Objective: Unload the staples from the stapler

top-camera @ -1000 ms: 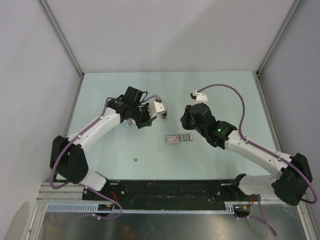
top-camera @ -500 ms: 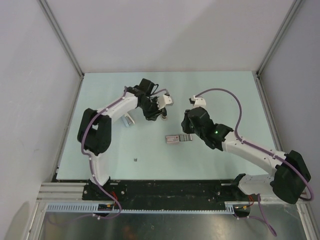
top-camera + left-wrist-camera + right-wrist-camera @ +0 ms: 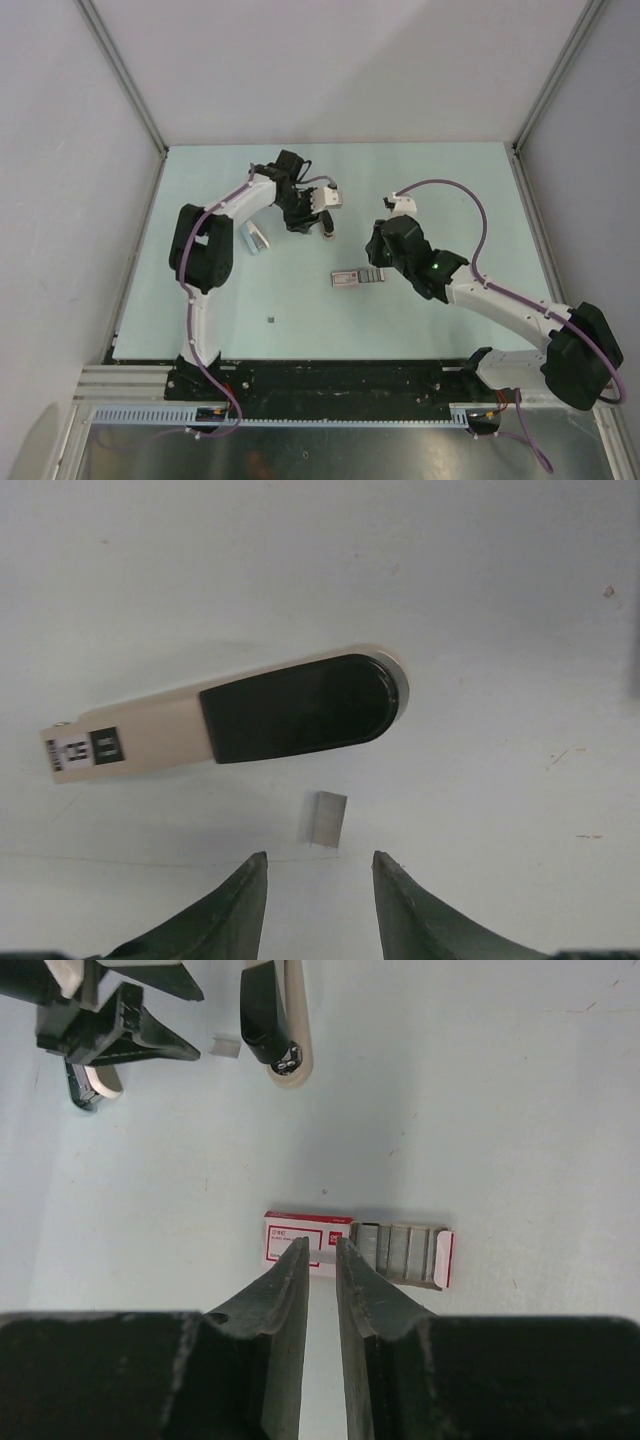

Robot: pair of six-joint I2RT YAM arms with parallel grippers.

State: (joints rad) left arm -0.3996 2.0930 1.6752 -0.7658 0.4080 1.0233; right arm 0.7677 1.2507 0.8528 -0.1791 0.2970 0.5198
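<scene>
One loose staple strip [image 3: 325, 818] lies beside the stapler [image 3: 230, 720], far centre-left; unloading seems underway. Left gripper [image 3: 318, 905], wide, faces it, likely for a careful pinch next; right gripper [image 3: 320, 1260], narrowly parted, hovers over the staple box [image 3: 290, 1230].

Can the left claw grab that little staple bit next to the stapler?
Probably yes. The left claw is open, and the staple bit lies right in front of its gap with nothing between them. The bit sits a little apart from the stapler, so there looks to be room.
</scene>
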